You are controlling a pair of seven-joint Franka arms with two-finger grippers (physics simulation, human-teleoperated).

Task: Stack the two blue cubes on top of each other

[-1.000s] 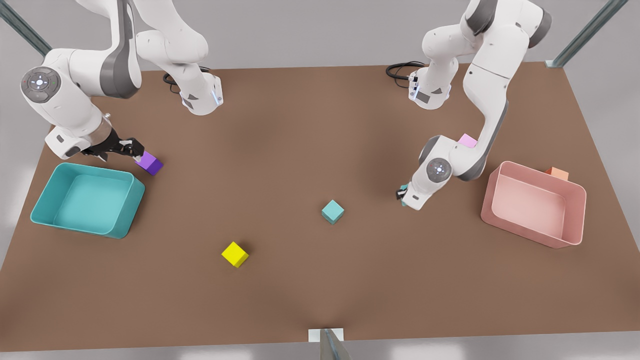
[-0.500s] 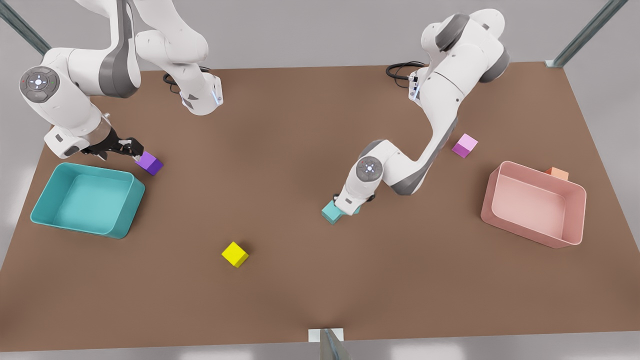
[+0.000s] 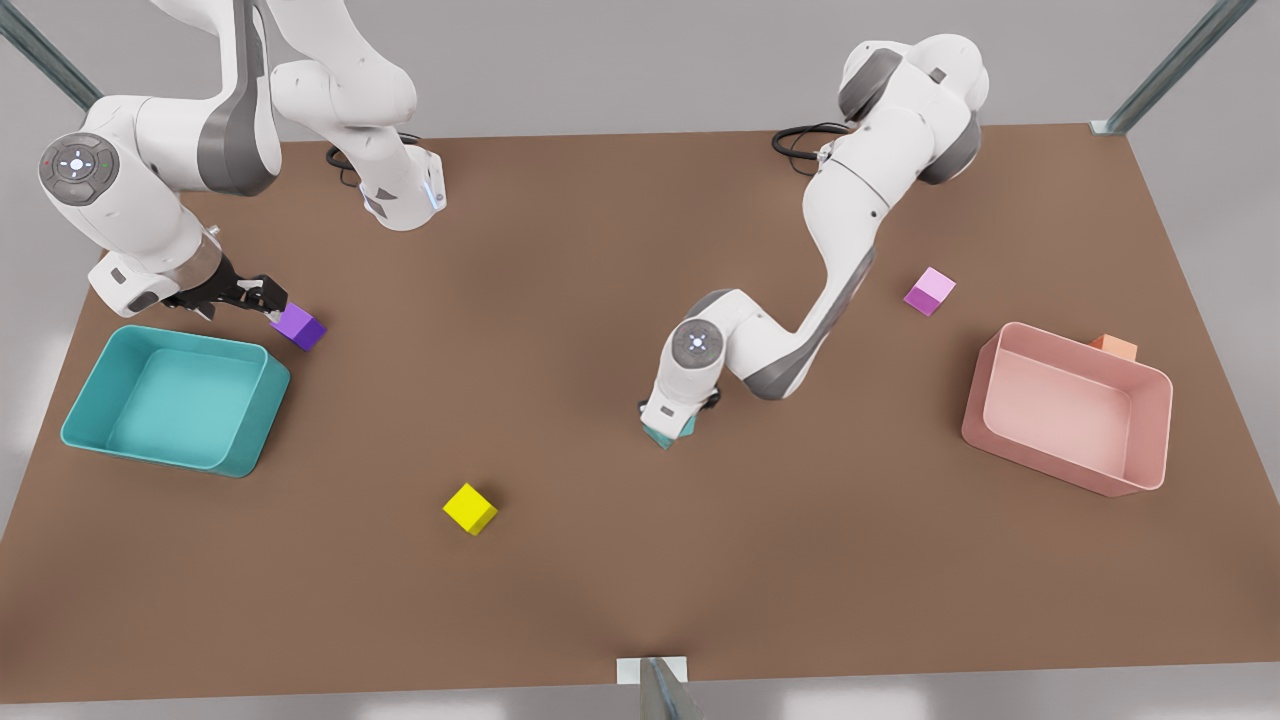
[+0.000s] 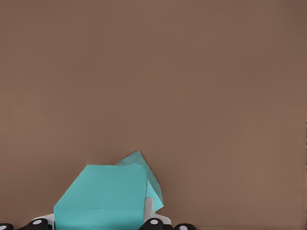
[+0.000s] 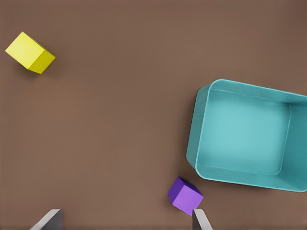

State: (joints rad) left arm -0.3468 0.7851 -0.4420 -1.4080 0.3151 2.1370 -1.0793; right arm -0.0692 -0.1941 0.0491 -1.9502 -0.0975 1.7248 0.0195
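While the teal tray [image 3: 175,400] and pink tray [image 3: 1070,410] sit on the brown table [image 3: 560,260], the left tool [image 3: 668,428] pinches a blue cube [image 4: 103,196] over the second blue cube [image 4: 152,184]; the right tool [image 3: 262,300] waits spread by the purple cube [image 3: 300,327].

Flat matte brown rectangular tabletop [image 3: 560,260] spans most of front view. Pale grey floor beyond far edge and down both sides. 2 slanted grey metal frame struts, upper left corner [image 3: 45,55] and upper right corner [image 3: 1175,65]. Small white bracket with grey post [image 3: 655,680] at bottom centre. Soft, even light.
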